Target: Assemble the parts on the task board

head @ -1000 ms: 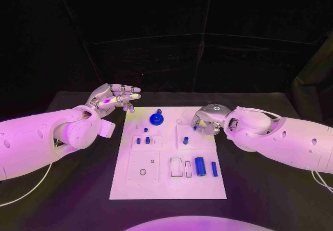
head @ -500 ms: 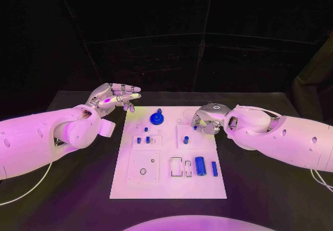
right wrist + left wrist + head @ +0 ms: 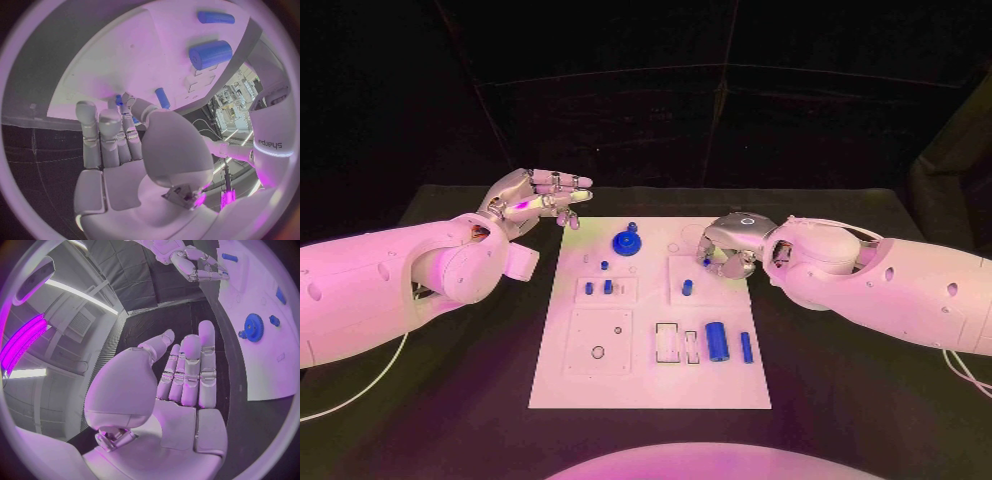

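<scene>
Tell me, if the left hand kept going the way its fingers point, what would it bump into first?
Probably nothing nearby: the left hand, open, hovers beyond the white task board's far left corner, fingers aimed across the far edge. The blue gear-shaped part lies nearer and lower, likely missed; depth is unclear.

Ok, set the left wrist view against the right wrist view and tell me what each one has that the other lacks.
Left wrist view alone: the left hand, empty with fingers straight and apart, off the board's edge, and the blue gear standing on the board. Right wrist view alone: the thick blue cylinder and the thin blue rod beyond it. Both share the white task board and the right hand, fingers bent down over the board at a small blue peg; whether it grips that peg cannot be told.
</scene>
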`<action>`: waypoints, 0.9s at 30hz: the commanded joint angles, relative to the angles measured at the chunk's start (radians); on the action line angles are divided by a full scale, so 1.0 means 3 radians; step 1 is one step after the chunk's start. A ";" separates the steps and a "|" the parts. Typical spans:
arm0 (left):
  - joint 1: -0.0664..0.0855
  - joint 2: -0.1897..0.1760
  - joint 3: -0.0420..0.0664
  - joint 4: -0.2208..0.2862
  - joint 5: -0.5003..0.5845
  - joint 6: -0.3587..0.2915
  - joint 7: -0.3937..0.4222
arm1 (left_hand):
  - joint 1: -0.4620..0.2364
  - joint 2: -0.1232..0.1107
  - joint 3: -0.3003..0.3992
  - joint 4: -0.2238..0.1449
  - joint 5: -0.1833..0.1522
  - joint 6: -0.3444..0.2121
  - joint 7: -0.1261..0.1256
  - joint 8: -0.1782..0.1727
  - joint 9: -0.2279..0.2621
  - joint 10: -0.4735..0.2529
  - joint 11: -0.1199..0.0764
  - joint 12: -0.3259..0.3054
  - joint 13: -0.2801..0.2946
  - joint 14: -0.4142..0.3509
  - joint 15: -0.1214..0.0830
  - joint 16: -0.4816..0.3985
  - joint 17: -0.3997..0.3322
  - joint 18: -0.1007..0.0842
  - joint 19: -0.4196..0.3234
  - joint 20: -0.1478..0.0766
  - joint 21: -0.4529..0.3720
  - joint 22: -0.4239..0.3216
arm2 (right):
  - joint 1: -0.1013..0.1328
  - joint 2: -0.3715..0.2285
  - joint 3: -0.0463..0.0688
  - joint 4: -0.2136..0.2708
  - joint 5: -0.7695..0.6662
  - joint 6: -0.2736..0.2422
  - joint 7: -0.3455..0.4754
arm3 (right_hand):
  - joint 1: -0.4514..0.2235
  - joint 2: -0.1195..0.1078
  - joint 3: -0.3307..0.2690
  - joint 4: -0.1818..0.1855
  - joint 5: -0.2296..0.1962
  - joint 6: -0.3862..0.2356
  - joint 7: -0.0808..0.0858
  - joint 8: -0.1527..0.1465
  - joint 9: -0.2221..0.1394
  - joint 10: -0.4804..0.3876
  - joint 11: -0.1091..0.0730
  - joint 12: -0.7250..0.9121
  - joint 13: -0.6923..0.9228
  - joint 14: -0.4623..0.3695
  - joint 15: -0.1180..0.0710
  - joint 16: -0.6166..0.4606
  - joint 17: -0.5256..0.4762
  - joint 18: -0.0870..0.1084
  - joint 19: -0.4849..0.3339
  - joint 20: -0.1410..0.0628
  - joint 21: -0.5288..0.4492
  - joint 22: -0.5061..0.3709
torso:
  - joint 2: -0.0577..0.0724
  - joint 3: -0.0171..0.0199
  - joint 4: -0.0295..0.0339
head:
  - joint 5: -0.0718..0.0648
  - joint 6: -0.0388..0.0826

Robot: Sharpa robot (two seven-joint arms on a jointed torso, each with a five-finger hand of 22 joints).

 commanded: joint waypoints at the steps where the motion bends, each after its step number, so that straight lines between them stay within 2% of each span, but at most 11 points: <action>1: 0.0005 -0.0001 0.0002 0.0000 0.0017 0.0049 0.0004 | 0.0031 0.0013 -0.0006 -0.0021 -0.0002 -0.0005 0.0015 -0.0006 -0.0003 -0.0027 0.0005 0.0011 -0.0003 -0.0030 -0.0004 -0.0017 -0.0002 0.0047 -0.0015 0.0001 -0.0016 -0.0003 | -0.0014 0.0005 -0.0013 0.0010 -0.0070 0.0071 -0.0014 | 0.0004 -0.0025 0.0014 -0.0010 -0.0017 0.0017 0.0003 0.0007 0.0003 0.0028 0.0006 0.0005 0.0001 0.0036 -0.0010 0.0011 0.0003 -0.0063 0.0024 -0.0001 0.0016 0.0004 | 0.0000 0.0000 -0.0001 | 0.0000 0.0002; 8: 0.0005 0.0000 0.0002 0.0000 0.0017 0.0055 -0.0003 | 0.0034 0.0014 -0.0005 -0.0024 -0.0002 -0.0005 0.0015 -0.0005 -0.0003 -0.0028 0.0005 0.0013 -0.0003 -0.0033 -0.0004 -0.0020 -0.0008 0.0047 -0.0015 0.0001 -0.0017 -0.0004 | -0.0014 0.0011 -0.0013 0.0008 -0.0092 0.0118 -0.0043 | 0.0004 -0.0018 0.0025 -0.0010 -0.0018 0.0079 -0.0014 0.0030 0.0014 0.0106 -0.0014 0.0021 0.0009 0.0045 -0.0022 0.0055 0.0038 -0.0074 0.0060 -0.0008 0.0055 0.0072 | 0.0000 -0.0002 0.0000 | 0.0000 0.0000; 13: 0.0005 0.0000 0.0002 0.0001 0.0017 0.0062 -0.0011 | 0.0037 0.0015 -0.0005 -0.0026 -0.0002 -0.0005 0.0016 -0.0005 -0.0002 -0.0028 0.0005 0.0013 -0.0003 -0.0035 -0.0004 -0.0022 -0.0011 0.0047 -0.0015 0.0001 -0.0018 -0.0005 | -0.0016 0.0015 -0.0013 0.0009 -0.0152 0.0118 -0.0097 | 0.0076 0.0026 0.0059 -0.0048 -0.0018 0.0170 -0.0039 0.0063 0.0031 0.0230 -0.0050 0.0049 0.0024 0.0059 -0.0051 0.0121 0.0093 -0.0091 0.0121 -0.0036 0.0123 0.0185 | 0.0001 -0.0001 -0.0002 | 0.0002 -0.0001; 20: 0.0005 0.0000 0.0002 -0.0001 0.0017 0.0070 -0.0023 | 0.0038 0.0015 -0.0005 -0.0027 -0.0002 -0.0005 0.0016 -0.0005 -0.0002 -0.0029 0.0005 0.0014 -0.0004 -0.0038 -0.0004 -0.0026 -0.0018 0.0047 -0.0016 0.0001 -0.0019 -0.0006 | -0.0021 0.0013 -0.0013 0.0021 -0.0252 -0.0146 -0.0159 | 0.0227 0.0117 0.0135 -0.0131 -0.0018 0.0224 -0.0044 0.0068 0.0038 0.0321 -0.0062 0.0049 0.0033 0.0064 -0.0070 0.0186 0.0145 -0.0111 0.0178 -0.0064 0.0213 0.0316 | 0.0001 0.0000 -0.0002 | 0.0001 -0.0003; 27: 0.0005 0.0001 0.0002 -0.0010 0.0017 0.0074 -0.0034 | 0.0038 0.0015 -0.0007 -0.0028 -0.0002 -0.0007 0.0018 -0.0005 -0.0003 -0.0031 0.0007 0.0014 -0.0004 -0.0042 -0.0003 -0.0031 -0.0025 0.0047 -0.0016 0.0001 -0.0021 -0.0007 | -0.0023 -0.0026 -0.0012 0.0095 -0.0219 -0.0372 -0.0117 | 0.0247 0.0116 0.0153 -0.0155 -0.0018 0.0221 -0.0040 0.0058 0.0036 0.0322 -0.0058 0.0036 0.0032 0.0064 -0.0069 0.0198 0.0151 -0.0116 0.0187 -0.0066 0.0239 0.0349 | -0.0002 0.0000 -0.0002 | 0.0004 -0.0006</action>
